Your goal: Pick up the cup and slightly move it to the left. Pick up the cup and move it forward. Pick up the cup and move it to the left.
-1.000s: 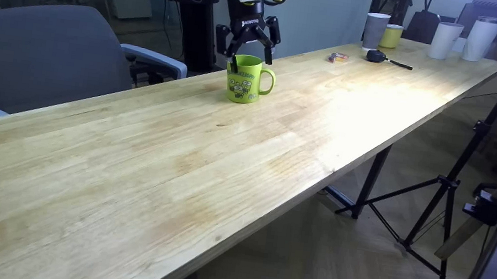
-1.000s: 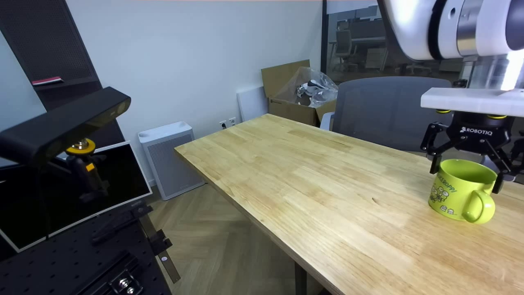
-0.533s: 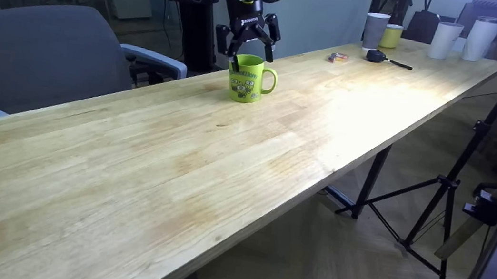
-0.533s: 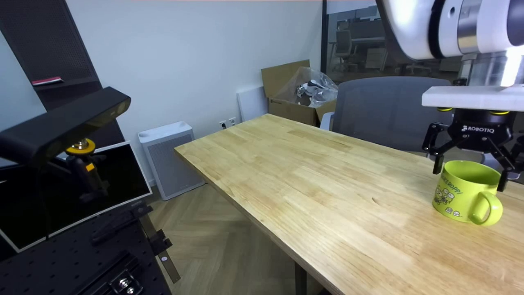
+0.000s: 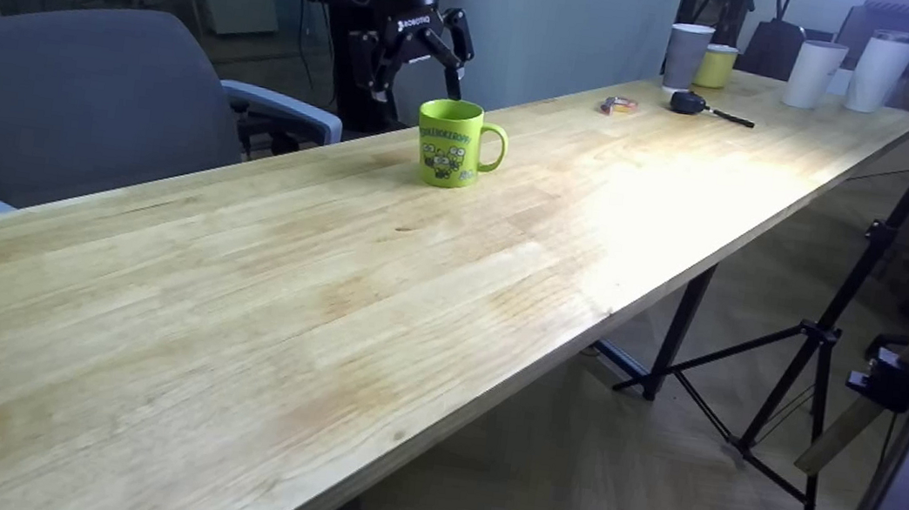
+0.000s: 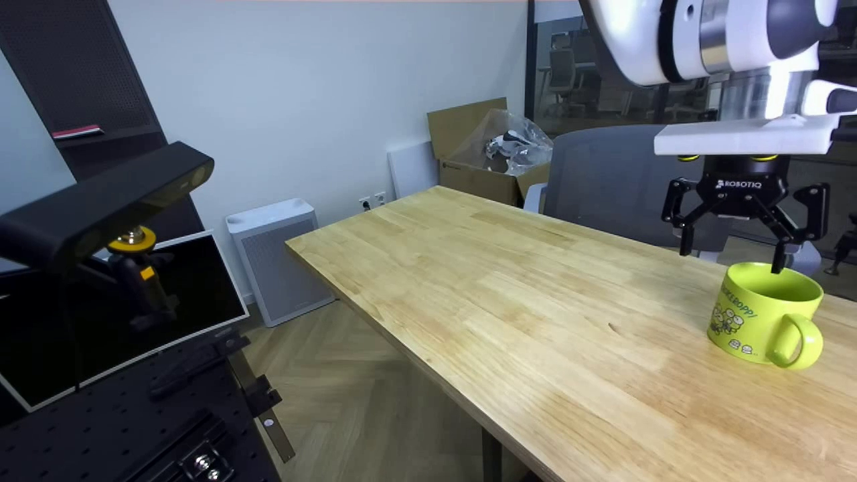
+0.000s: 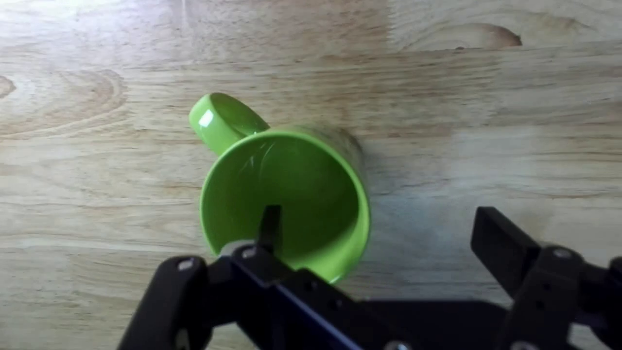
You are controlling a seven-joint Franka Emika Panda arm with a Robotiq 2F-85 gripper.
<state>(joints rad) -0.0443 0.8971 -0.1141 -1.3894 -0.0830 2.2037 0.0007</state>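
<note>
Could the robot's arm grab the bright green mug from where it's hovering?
Probably, after a small sideways shift: the open pincer hangs off-centre above the mug, and nothing visible blocks the way.

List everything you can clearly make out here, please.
Wooden table: 1, tan, both exterior views
Cylindrical handled mug: 1, lime green, upright on table
Tall tumbler: 1, grey, far table end
Short cup: 1, yellow-green, beside tumbler
Tall cups: 2, white, far end
Strapped rounded object: 1, black, near tumbler
Unclear item: 1, orange, on table
Mesh chair: 1, grey, table edge
Slim tripod: 1, black, opposite chair
Open cardboard box: 1, brown, beyond table
Boxy appliance: 1, white, past table corner
Perforated board: at least 1, black, opposite chair
Flat screen: 1, black, beside board
Bar-shaped camera: 1, black, before screen
Robot arm: 1, white and grey, above table
Fingers: 2, black, spread near mug, holding nothing
</note>
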